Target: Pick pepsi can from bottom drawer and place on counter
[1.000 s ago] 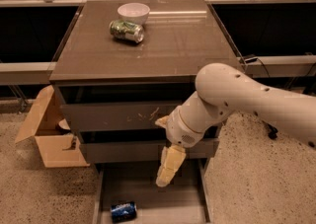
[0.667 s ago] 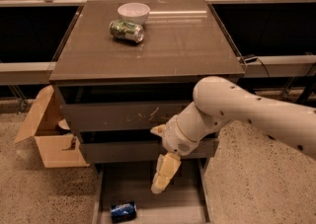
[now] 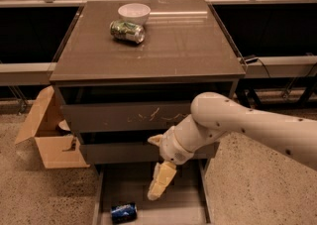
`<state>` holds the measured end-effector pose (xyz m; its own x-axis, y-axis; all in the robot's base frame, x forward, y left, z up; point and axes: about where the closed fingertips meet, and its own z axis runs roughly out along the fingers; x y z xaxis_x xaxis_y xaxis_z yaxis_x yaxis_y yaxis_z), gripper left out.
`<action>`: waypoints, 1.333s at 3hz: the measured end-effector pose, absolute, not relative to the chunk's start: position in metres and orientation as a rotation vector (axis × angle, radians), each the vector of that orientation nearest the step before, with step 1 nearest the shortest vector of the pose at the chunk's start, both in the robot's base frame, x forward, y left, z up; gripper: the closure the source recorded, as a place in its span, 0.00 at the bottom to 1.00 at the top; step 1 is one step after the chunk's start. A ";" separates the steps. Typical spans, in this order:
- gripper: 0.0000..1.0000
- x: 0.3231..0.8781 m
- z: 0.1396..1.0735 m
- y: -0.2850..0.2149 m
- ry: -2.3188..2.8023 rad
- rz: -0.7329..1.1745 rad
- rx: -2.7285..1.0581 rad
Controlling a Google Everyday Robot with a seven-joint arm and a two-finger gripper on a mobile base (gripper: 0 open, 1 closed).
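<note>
Dim warm light w/ counter (image 3: 188, 45) glare; gripper (image 3: 155, 194) over shadowy bottom drawer (image 3: 184, 205)

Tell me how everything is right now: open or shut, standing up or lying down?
pepsi can: lying on its side in the bottom drawer.
bottom drawer: pulled open.
middle drawer: shut.
top drawer: shut.
green can: lying on its side on the counter.
white bowl: upright, beside the green can.
counter: holding the bowl and green can.
cardboard box: flaps open.
gripper: pointing down over the bottom drawer, apart from the pepsi can.
</note>
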<state>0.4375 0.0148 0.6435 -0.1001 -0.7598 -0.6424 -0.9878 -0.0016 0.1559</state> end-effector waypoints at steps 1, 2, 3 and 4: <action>0.00 0.443 0.618 0.027 1.876 0.835 -1.859; 0.00 0.449 0.579 0.045 1.815 0.842 -1.932; 0.00 0.452 0.543 0.063 1.751 0.869 -1.974; 0.00 0.452 0.510 0.077 1.705 0.891 -1.980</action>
